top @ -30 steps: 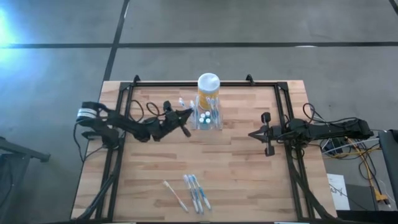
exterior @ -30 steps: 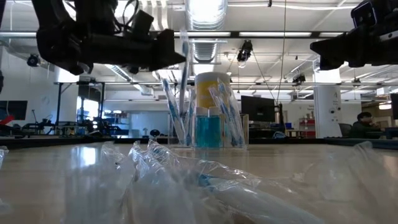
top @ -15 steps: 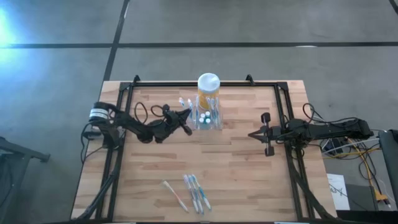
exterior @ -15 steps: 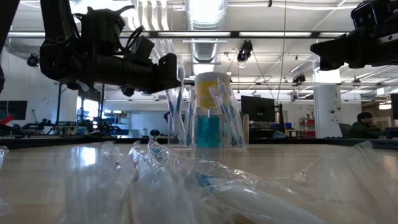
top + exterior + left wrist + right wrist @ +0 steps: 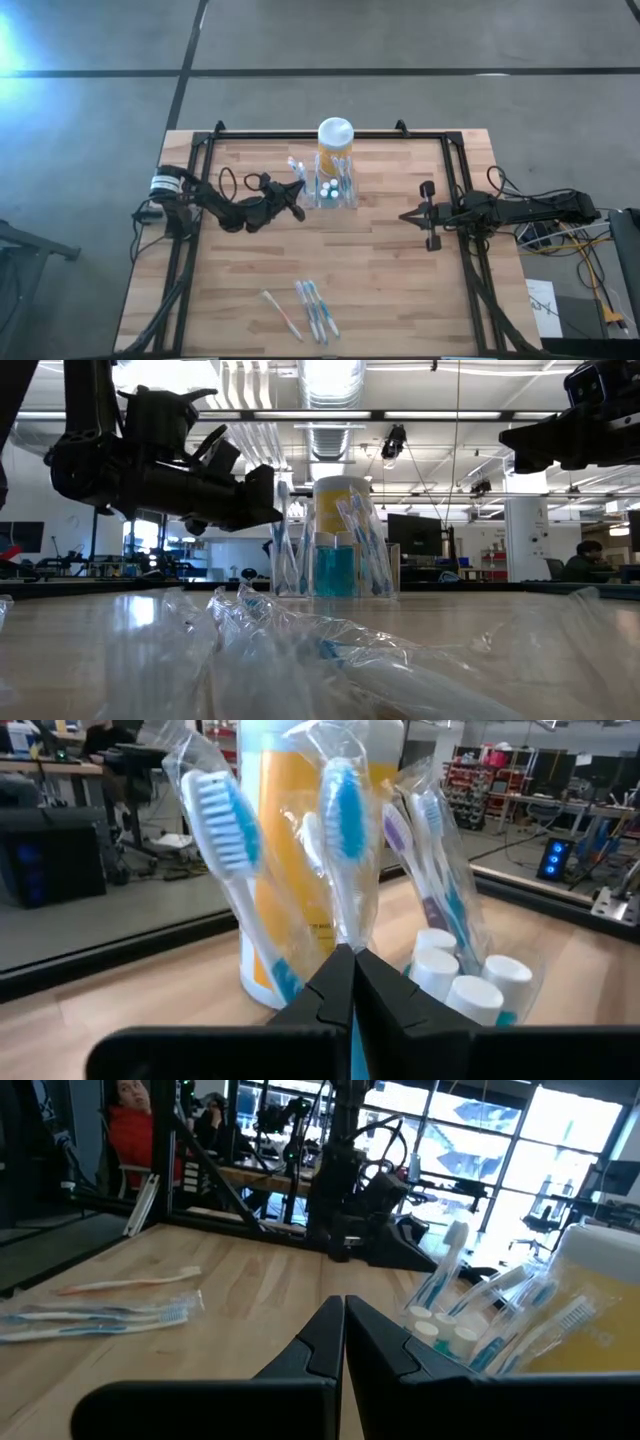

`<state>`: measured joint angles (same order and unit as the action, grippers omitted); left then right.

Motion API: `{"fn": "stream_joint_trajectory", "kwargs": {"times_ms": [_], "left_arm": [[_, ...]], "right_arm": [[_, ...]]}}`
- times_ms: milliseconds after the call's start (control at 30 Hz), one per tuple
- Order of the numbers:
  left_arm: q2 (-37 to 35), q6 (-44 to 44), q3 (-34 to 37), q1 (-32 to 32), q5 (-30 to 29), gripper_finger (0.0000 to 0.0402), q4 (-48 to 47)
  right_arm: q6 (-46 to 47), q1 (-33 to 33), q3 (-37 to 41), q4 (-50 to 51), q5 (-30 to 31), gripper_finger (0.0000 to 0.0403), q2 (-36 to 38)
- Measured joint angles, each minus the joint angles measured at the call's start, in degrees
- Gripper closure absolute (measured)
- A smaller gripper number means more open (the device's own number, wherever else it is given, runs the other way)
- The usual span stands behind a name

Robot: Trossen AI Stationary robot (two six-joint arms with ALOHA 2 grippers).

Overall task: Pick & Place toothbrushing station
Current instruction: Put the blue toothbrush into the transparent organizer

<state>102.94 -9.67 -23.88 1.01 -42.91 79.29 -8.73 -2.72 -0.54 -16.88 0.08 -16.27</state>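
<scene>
The clear holder [image 5: 336, 191] stands on the table at mid-far, with wrapped toothbrushes [image 5: 362, 540] and white-capped bottles of blue liquid [image 5: 334, 568] in it. It also shows in the left wrist view [image 5: 470, 990]. A yellow jar with a white lid [image 5: 335, 138] stands right behind it. My left gripper [image 5: 297, 190] is at the holder's left side, shut on a wrapped blue-bristled toothbrush [image 5: 342, 815]. My right gripper [image 5: 404, 215] is shut and empty, above the table to the right of the holder. My left gripper pinches the wrapped toothbrush's handle [image 5: 345, 925] between its two fingertips. The fingers lie about level, coming from the table's left, across the handle. The toothbrush stands upright, head up, at the holder's left side [image 5: 281, 530]. My fingers hide its lower end.
Several wrapped toothbrushes [image 5: 316, 309] and a bare one [image 5: 282, 313] lie near the table's near edge; their crinkled wrappers [image 5: 300, 650] fill the low view's foreground. Black frame rails [image 5: 190, 230] run along the table's left, right and far sides.
My left gripper has gone down beside the holder, staying shut on the toothbrush. The toothbrush has come down with it, still upright, so that its head now stands level with the other brushes in the holder.
</scene>
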Motion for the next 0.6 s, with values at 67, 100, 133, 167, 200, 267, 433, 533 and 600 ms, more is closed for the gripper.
{"fn": "stream_joint_trajectory", "kwargs": {"times_ms": [67, 100, 133, 167, 200, 267, 433, 533, 600], "left_arm": [[0.00, -0.12, 0.45, -0.08, 0.37, 0.0389, -0.02], [0.00, -0.31, 0.72, -0.10, 0.65, 0.0389, -0.12], [0.00, -0.48, 0.95, -0.10, 1.00, 0.0390, -0.29], [0.00, -0.66, 1.25, -0.10, 1.26, 0.0392, -0.31], [0.00, -1.08, 1.54, -0.10, 1.48, 0.0394, -0.32], [0.00, -2.85, 2.01, -0.10, 1.70, 0.0397, -0.37], [-1.46, -4.82, 3.09, -0.23, 2.45, 0.0370, -0.85], [-3.66, -4.59, 3.68, -0.32, 6.23, 0.0332, -0.68], [-5.12, -5.01, 3.83, -0.36, 8.85, 0.0302, -1.65]], "right_arm": [[0.08, 0.00, 0.00, 0.00, 0.00, 0.0394, 0.00], [0.13, 0.00, 0.00, 0.00, 0.00, 0.0394, 0.00], [0.13, 0.00, 0.00, 0.00, 0.00, 0.0394, 0.00], [0.15, 0.00, 0.00, 0.00, 0.00, 0.0394, 0.00], [0.15, 0.00, 0.00, 0.02, 0.00, 0.0394, 0.00], [0.15, 0.00, 0.00, 0.02, 0.00, 0.0394, 0.00], [0.15, 0.00, 0.00, 0.02, 0.00, 0.0394, 0.00], [0.13, 0.00, 0.00, 0.02, 0.00, 0.0394, -0.02], [-0.12, 0.02, 0.00, 0.15, 0.02, 0.0394, -0.04]]}}
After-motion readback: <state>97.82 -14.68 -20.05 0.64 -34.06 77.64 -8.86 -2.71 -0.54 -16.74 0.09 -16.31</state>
